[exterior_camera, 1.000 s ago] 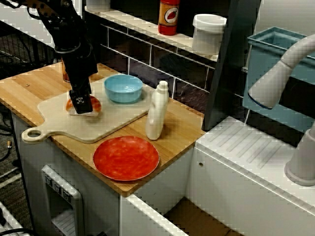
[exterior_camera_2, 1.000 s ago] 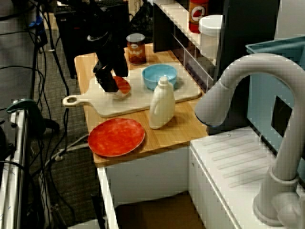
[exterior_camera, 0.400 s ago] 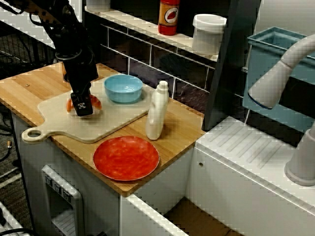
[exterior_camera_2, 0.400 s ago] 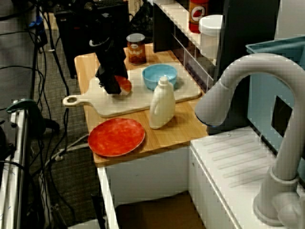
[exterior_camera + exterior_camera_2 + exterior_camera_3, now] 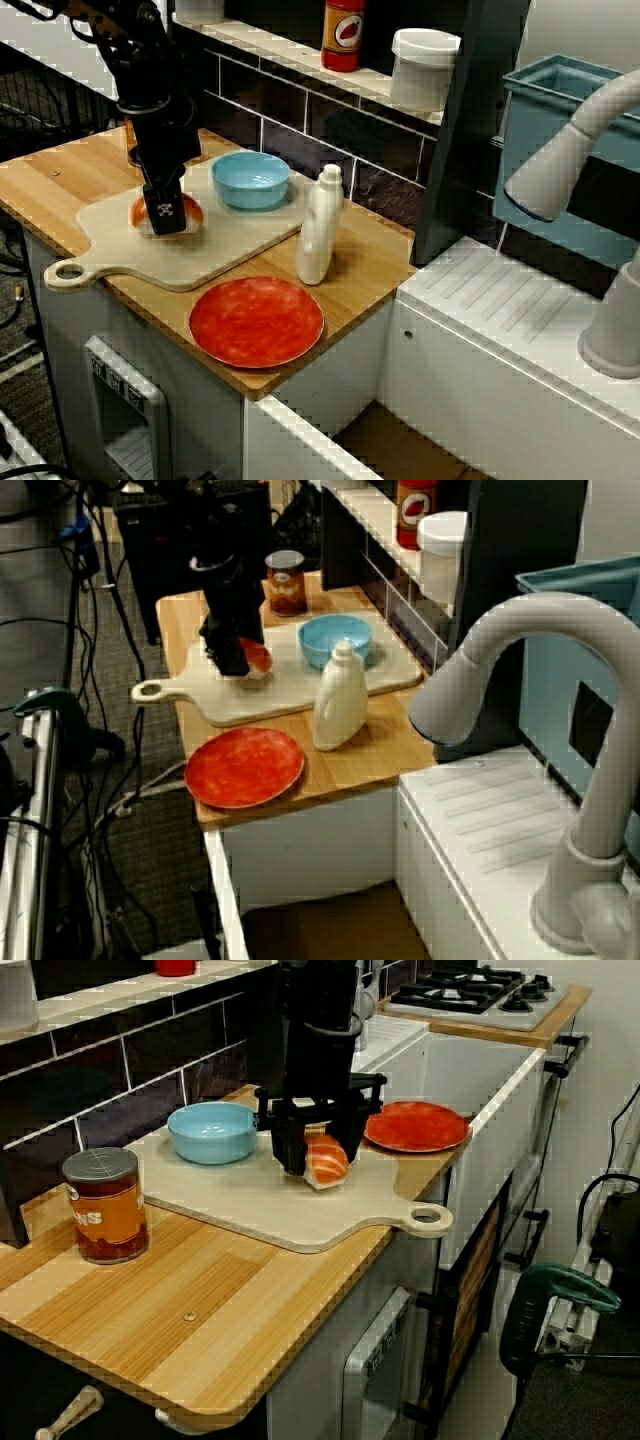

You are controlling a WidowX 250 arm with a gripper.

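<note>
Closing on the sushi piece [image 5: 326, 1160] between its fingers, the claw [image 5: 306, 1154] has it tilted on the cutting board [image 5: 250, 1210]; the grasp looks unfinished, the lift not yet begun.

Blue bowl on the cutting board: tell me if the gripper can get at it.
Probably yes: the round light-blue bowl sits beside the black gripper, nothing between, though its jaws seem partly closed around the orange-and-white sushi piece.

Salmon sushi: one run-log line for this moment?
gripper: partly closed around salmon sushi | sushi: tilted, resting on board | under: cutting board | near: blue bowl, tin can, red plate
</note>
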